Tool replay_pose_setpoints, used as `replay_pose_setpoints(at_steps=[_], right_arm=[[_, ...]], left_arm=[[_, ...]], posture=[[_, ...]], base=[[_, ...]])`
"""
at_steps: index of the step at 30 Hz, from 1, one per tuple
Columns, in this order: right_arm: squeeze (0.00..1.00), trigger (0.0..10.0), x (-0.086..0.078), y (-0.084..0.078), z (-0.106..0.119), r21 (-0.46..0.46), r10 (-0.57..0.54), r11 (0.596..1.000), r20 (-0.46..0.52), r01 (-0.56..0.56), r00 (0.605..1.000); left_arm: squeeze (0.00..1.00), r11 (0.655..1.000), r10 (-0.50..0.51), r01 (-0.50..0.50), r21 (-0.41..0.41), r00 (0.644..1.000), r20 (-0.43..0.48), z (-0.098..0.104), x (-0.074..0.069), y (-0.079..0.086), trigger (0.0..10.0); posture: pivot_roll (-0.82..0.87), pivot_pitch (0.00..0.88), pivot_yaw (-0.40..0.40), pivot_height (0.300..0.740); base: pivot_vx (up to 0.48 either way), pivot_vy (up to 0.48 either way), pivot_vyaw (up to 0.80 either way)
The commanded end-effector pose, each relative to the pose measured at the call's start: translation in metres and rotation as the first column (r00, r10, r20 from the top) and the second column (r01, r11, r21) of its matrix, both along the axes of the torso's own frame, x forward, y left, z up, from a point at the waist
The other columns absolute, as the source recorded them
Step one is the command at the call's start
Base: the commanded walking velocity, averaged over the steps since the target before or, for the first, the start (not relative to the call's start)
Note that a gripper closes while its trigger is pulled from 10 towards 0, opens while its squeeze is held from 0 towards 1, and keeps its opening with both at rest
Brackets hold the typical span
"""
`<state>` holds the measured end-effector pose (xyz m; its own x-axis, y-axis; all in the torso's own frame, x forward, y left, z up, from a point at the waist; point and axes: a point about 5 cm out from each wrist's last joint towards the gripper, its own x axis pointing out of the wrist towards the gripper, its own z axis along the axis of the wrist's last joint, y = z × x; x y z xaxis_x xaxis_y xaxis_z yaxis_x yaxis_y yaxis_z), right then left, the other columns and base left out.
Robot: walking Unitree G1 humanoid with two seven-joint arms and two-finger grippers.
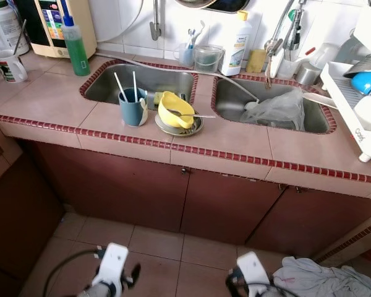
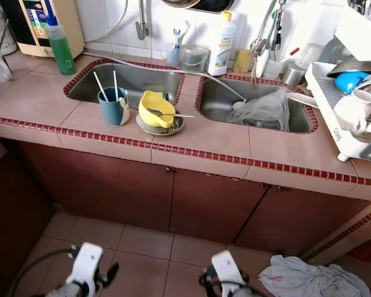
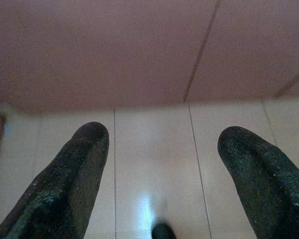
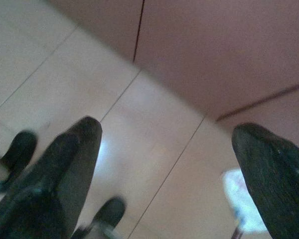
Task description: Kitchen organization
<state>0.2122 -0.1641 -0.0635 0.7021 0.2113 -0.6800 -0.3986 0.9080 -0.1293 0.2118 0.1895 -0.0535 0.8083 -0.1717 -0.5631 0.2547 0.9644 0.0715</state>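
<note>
Both grippers are hanging low at the frame's bottom: left gripper and right gripper, fingers spread and grasping nothing. At centre frame, a yellow bowl is resting on a plate (blue cup beside it) in front of the left sink.

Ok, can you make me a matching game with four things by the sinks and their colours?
Things:
1. cup with sticks
2. bowl on the plate
3. soap bottle on the counter's left
4. bowl in the drying rack

Colours:
A. green
B. bright blue
C. yellow
D. dark blue-grey

Pairs: 1-D, 2-C, 3-A, 4-B
</note>
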Motion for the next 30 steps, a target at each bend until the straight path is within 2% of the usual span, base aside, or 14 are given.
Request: replay_pose_setpoints(at_steps=[1,6,10,11,15,16,17,18,21,25,29,30], right_arm=[[0.0,10.0,0.007,-0.003,0.007,0.018,0.016,1.0,0.042,-0.017,0.999],[0.0,10.0,0.031,-0.002,0.028,0.074,0.053,0.995,0.17,-0.066,0.984],[0.0,10.0,0.041,-0.002,0.038,0.118,0.036,0.991,0.23,-0.065,0.973],[0.0,10.0,0.047,-0.003,0.044,0.15,-0.004,0.988,0.257,-0.036,0.966],[0.0,10.0,0.055,-0.002,0.054,0.211,-0.067,0.977,0.318,-0.002,0.946],[0.46,10.0,0.057,0.0,0.058,0.239,-0.087,0.971,0.342,0.003,0.936],[0.6,10.0,0.057,0.001,0.061,0.258,-0.107,0.966,0.366,0.009,0.924],[1.0,10.0,0.058,0.004,0.065,0.306,-0.116,0.952,0.385,-0.008,0.915],[1.0,10.0,0.059,0.01,0.075,0.358,-0.128,0.933,0.435,-0.04,0.891],[1.0,10.0,0.063,0.009,0.082,0.367,-0.151,0.93,0.465,-0.035,0.872],[1.0,10.0,0.071,0.011,0.101,0.356,-0.153,0.933,0.534,-0.056,0.832],[1.0,10.0,0.074,0.011,0.106,0.345,-0.157,0.937,0.55,-0.053,0.82]], left_arm=[[0.0,1.0,-0.023,0.025,-0.015,0.996,0.081,0.011,0.011,-0.001,10.0],[0.0,0.997,0.003,0.015,-0.074,0.972,0.237,0.034,0.033,0.002,10.0],[0.0,0.993,0.021,0.015,-0.12,0.956,0.292,0.044,0.04,0.0,10.0],[0.0,0.988,0.047,0.0,-0.155,0.954,0.295,0.046,0.043,-0.002,10.0],[0.0,0.982,0.054,0.008,-0.188,0.944,0.325,0.053,0.046,-0.008,10.0],[0.0,0.981,0.046,0.024,-0.191,0.935,0.351,0.056,0.047,-0.01,10.0],[0.0,0.977,0.038,0.042,-0.209,0.931,0.362,0.058,0.046,-0.013,10.0],[0.99,0.973,0.04,0.049,-0.228,0.927,0.373,0.061,0.047,-0.015,10.0],[1.0,0.964,0.034,0.08,-0.252,0.909,0.416,0.069,0.047,-0.019,10.0],[1.0,0.966,0.034,0.08,-0.246,0.903,0.428,0.074,0.047,-0.021,10.0],[1.0,0.972,0.016,0.103,-0.213,0.87,0.494,0.093,0.056,-0.021,10.0],[0.74,0.972,0.003,0.119,-0.201,0.854,0.52,0.1,0.059,-0.021,10.0]], posture=[[0.09,0.0,-0.063,0.74],[0.1,0.0,-0.066,0.74],[0.1,0.0,-0.07,0.74],[0.1,0.0,-0.073,0.74],[0.1,0.0,-0.075,0.74],[0.1,0.0,-0.076,0.74],[0.1,0.0,-0.078,0.74],[0.1,0.0,-0.08,0.74],[0.1,0.0,-0.081,0.74],[0.1,0.0,-0.081,0.74],[0.09,0.0,-0.087,0.74],[0.09,0.0,-0.09,0.74]], base=[[0.0,0.0,0.0],[0.0,0.0,0.0],[0.0,0.0,0.0],[0.0,0.0,0.0],[0.0,0.0,0.0],[0.0,0.0,0.0],[0.0,0.0,0.0],[0.0,0.0,0.0],[0.0,0.0,0.0],[0.0,0.0,0.0],[0.0,0.0,0.0],[0.0,0.0,0.0]])
